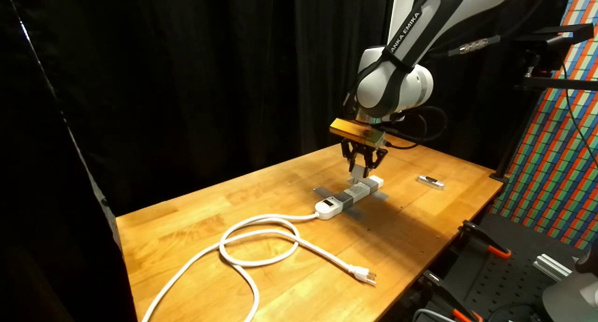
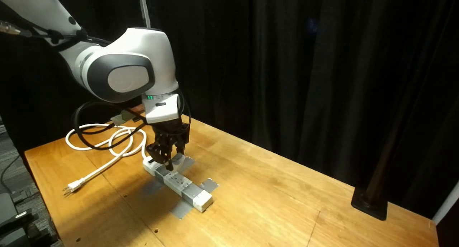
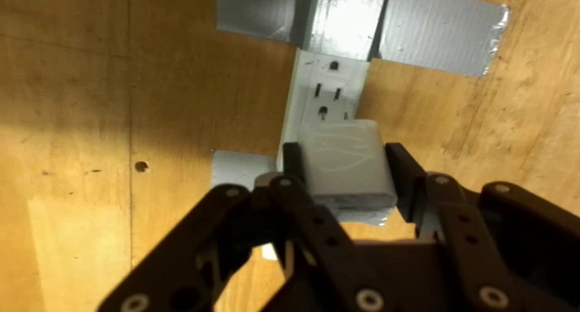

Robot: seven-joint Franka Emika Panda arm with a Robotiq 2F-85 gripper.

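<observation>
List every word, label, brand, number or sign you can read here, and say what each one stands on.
"ANKA EMIKA": on the robot arm, in an exterior view; the start of the lettering does not show.
Green lit marks on the arm: too small to read.
Pale block in the gripper: its faint lines are too blurred to read.
Power strip: no lettering readable.

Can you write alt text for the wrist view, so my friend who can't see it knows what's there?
The robot's black hand grips a pale block over a white power strip, hiding part of it. Outlet holes show just past the block, and gray tape crosses the strip on a wooden table.
</observation>
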